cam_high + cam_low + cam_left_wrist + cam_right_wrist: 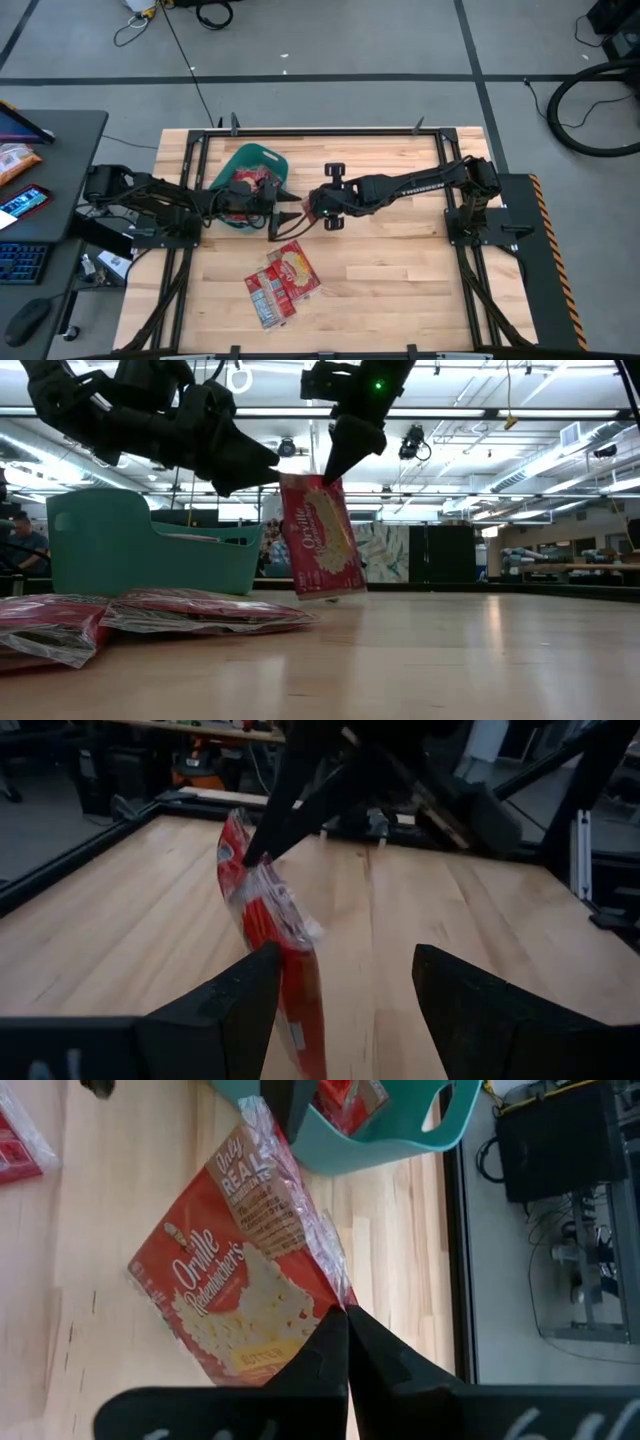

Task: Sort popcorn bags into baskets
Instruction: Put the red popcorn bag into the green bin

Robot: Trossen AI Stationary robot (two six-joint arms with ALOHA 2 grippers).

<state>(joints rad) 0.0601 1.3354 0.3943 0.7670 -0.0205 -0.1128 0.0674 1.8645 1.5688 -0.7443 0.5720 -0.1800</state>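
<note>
Nearest us, loose popcorn bags (150, 610) lie flat on the counter (450, 660). Past them our right gripper (335, 465) has its fingers pinched shut on a hanging bag (322, 538), clear of the wood. Our left gripper (345, 1010) waits beside it, fingers spread, empty. Behind stands the teal basket (150, 550).

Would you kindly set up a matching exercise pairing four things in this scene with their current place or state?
Things:
1. right pincer
2. left pincer
3. teal basket
4. loose popcorn bags

States:
A. open, beside the hanging bag
B. lying flat on the table
C. shut on the hanging popcorn bag, above the table
D. standing on the table, bags inside

Pairs: 1-C, 2-A, 3-D, 4-B
</note>
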